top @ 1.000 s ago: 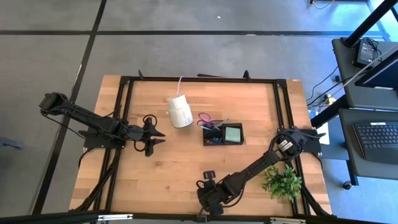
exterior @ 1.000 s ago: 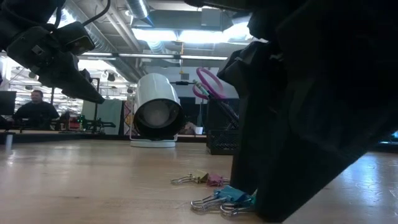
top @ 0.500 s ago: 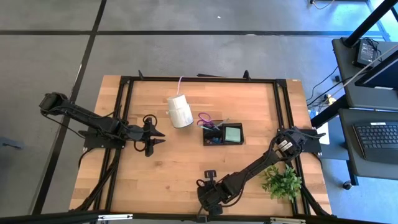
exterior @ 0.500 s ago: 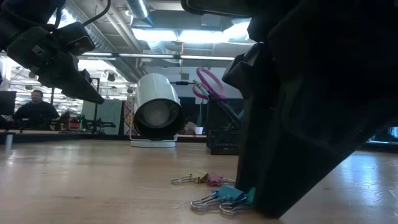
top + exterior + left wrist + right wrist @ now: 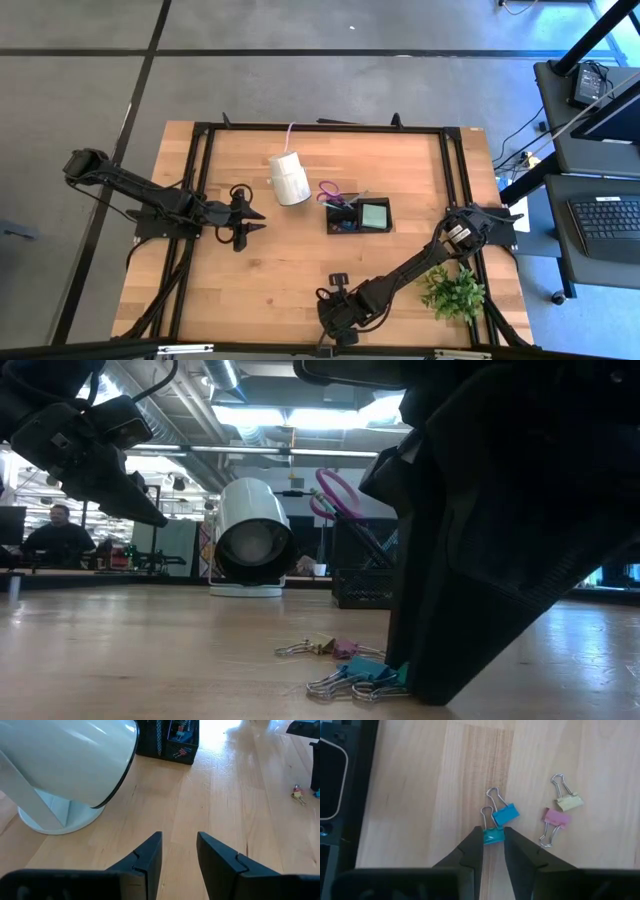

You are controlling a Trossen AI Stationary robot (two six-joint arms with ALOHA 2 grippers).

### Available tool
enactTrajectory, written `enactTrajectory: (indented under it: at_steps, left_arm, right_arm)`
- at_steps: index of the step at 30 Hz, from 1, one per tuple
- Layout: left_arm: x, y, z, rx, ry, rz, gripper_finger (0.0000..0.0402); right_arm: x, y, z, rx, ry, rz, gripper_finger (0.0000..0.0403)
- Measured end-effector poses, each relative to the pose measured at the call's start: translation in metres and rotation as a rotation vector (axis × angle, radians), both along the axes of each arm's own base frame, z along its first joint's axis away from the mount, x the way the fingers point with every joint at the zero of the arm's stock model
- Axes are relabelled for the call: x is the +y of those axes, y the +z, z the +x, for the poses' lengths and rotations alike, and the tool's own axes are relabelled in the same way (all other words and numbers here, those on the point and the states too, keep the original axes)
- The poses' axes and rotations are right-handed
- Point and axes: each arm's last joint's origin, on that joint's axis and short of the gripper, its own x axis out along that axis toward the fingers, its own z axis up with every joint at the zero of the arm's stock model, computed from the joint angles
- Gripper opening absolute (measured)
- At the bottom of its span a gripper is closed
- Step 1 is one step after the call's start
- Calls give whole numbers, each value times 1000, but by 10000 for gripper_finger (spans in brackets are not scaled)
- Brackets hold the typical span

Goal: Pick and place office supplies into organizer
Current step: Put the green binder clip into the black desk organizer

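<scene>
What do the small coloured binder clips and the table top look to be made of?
Small coloured binder clips: painted, likely metal bodies in teal, blue, pink and yellow, with shiny bare wire loop handles. Pale wooden table top: wood, going by its visible grain and plank seams, with a smooth, slightly glossy finish.

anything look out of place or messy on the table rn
Four binder clips lie loose near the front edge instead of in the organizer: teal clip between the right gripper's fingers, blue touching it, pink and yellow beside.

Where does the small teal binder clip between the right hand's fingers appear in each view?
High view: hidden under the right hand.
Low view: teal binder clip, bottom centre.
Left wrist view: speck at right edge.
Right wrist view: centre.
Shared landmark: pink binder clip.
</scene>
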Motion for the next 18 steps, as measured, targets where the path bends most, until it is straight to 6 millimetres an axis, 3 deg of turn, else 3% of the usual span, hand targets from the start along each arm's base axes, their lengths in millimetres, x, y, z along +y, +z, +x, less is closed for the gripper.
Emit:
enactTrajectory:
  at_steps: [9,18]
  left_arm:
    - [0,0,0,-3,14,-23,116]
    - [0,0,0,-5,26,-45,116]
  right_arm:
    - [5,17,6,34,-34,28,67]
    - [0,77,5,107,-123,-96,68]
